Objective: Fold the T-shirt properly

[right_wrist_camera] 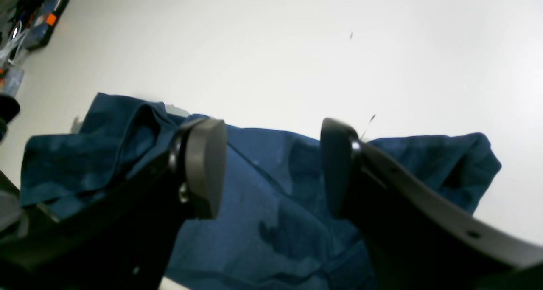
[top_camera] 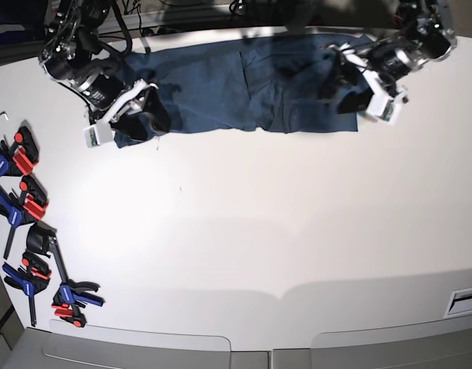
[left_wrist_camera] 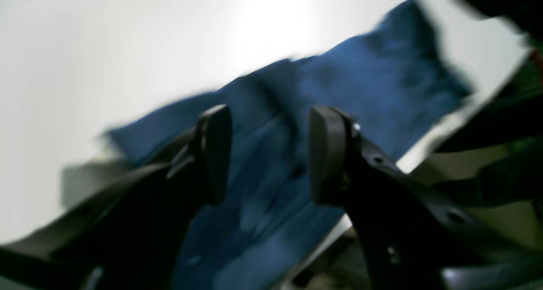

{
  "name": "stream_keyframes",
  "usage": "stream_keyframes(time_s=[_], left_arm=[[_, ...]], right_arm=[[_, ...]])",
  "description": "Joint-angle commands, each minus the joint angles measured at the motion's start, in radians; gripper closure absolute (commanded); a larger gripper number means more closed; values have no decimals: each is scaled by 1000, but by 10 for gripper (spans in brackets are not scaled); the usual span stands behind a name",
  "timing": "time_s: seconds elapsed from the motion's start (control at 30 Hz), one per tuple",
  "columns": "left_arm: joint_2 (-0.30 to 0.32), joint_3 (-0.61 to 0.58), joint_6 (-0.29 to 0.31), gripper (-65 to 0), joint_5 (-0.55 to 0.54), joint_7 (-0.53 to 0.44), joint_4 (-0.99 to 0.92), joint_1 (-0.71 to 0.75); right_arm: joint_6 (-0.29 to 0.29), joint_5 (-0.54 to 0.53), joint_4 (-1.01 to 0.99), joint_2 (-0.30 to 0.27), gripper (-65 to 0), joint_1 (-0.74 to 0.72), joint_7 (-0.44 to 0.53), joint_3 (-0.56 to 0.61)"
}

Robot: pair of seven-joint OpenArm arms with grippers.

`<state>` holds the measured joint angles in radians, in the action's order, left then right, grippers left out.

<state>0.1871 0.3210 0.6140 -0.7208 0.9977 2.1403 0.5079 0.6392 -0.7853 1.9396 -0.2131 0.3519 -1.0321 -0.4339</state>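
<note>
The dark navy T-shirt (top_camera: 236,84) lies as a long rumpled strip along the table's far edge. My right gripper (top_camera: 146,115), on the left of the base view, hovers over the shirt's left end. In the right wrist view it (right_wrist_camera: 271,167) is open and empty, with the cloth (right_wrist_camera: 271,205) below its jaws. My left gripper (top_camera: 342,88), on the right of the base view, is over the shirt's right end. In the blurred left wrist view it (left_wrist_camera: 271,154) is open and empty above the cloth (left_wrist_camera: 339,82). The neck label is not visible.
The white table (top_camera: 259,231) spreads toward the near side. Several red-blue-black clamps (top_camera: 21,196) lie along its left edge, with more near the front left corner (top_camera: 67,296). Dark equipment (right_wrist_camera: 38,14) stands beyond the table's far edge.
</note>
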Motion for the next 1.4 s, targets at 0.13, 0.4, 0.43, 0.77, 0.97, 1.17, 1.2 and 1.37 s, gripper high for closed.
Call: stream_keyframes(time_s=[0.13,0.4,0.43,0.77,0.97,1.17,1.2,1.37], left_arm=[[69,97,5,-271,90,-24,18,140],[74,155,-24,-271,92,-56,13,254],[74,155,-24,-271,92,-58,9,254],[67,155,-50,-271,5,-79,-31,254],[63,155,-49,-270,-14,-79,-80,254],[63,155,-38,-266,-85,-78,-83,254],[63,155,-37,-266,-85,-79,-83,254],[63,148,-37,-266,-84,-79,-83,254]], right_arm=[[4,-26,20,-8,-327,-6,29,-5],[4,-26,20,-8,-327,-6,31,-5],[4,-26,20,-8,-327,-8,31,-5],[4,-26,20,-8,-327,-8,38,-5],[4,-26,20,-8,-327,-8,38,-5],[4,-26,20,-8,-327,-8,38,-5],[4,-26,20,-8,-327,-8,38,-5],[4,-29,20,-8,-327,-8,38,-5]])
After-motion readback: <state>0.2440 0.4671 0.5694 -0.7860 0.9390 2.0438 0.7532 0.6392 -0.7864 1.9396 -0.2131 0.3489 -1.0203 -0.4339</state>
